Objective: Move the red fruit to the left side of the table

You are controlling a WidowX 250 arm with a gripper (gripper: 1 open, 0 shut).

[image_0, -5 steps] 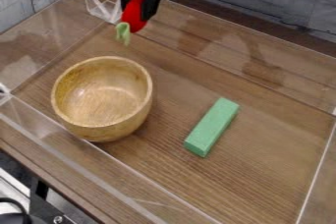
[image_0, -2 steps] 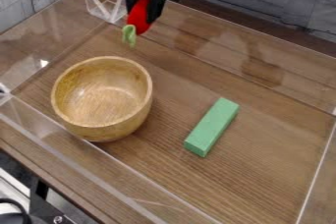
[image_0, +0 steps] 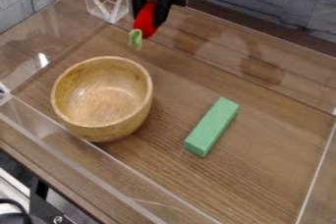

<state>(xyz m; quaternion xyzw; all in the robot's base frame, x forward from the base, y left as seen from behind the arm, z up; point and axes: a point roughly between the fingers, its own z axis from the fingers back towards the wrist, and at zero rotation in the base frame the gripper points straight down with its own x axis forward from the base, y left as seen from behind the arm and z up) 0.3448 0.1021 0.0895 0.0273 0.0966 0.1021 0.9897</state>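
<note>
The red fruit (image_0: 143,19) hangs at the back of the table (image_0: 262,90), its pale green leafy stem (image_0: 134,38) dangling just above the wood. My black gripper (image_0: 149,10) points down and is shut on the fruit's red body. Both sit beyond the far rim of the wooden bowl, near the back acrylic wall.
A round wooden bowl (image_0: 102,95) stands at the front left. A green rectangular block (image_0: 211,127) lies at an angle at the front right. Low clear acrylic walls (image_0: 39,31) border the tabletop. A clear folded piece (image_0: 102,7) stands at the back left, beside the gripper.
The gripper, still holding the red fruit, has drifted a little to the right and lower in the picture. Bowl and block have not moved.
</note>
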